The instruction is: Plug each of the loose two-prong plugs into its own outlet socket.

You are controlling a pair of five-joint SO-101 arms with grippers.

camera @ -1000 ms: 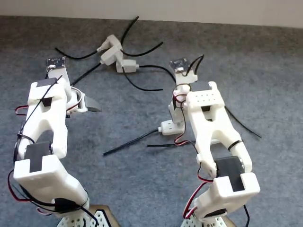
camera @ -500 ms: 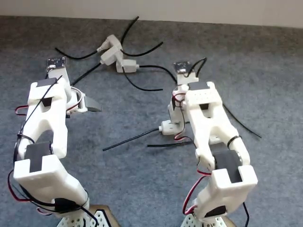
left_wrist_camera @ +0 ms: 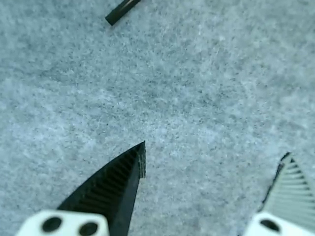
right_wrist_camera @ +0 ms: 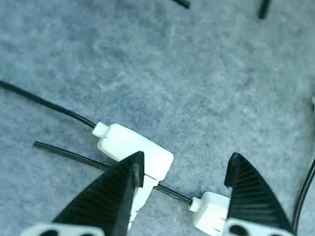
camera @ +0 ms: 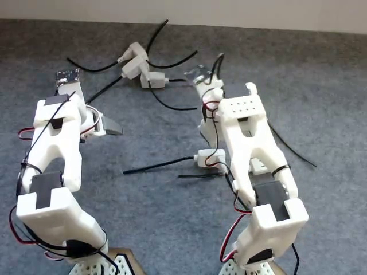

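The fingers (right_wrist_camera: 118, 191) of my right gripper (right_wrist_camera: 187, 157) are wide apart and hold nothing. A white plug (right_wrist_camera: 134, 146) lies on the grey carpet (right_wrist_camera: 197, 73) right by one fingertip. A black cord (right_wrist_camera: 49, 104) comes out of it. A small white plug (right_wrist_camera: 210, 212) lies near the other finger.

The fingers of my left gripper (left_wrist_camera: 215, 150) are wide apart too, over the carpet. A black cord end (left_wrist_camera: 121, 11) lies well apart from them.

From up high I see a bunch of white plug pieces (camera: 139, 70) at the back, well apart from both arms. I cannot tell which are plugs and which are sockets.
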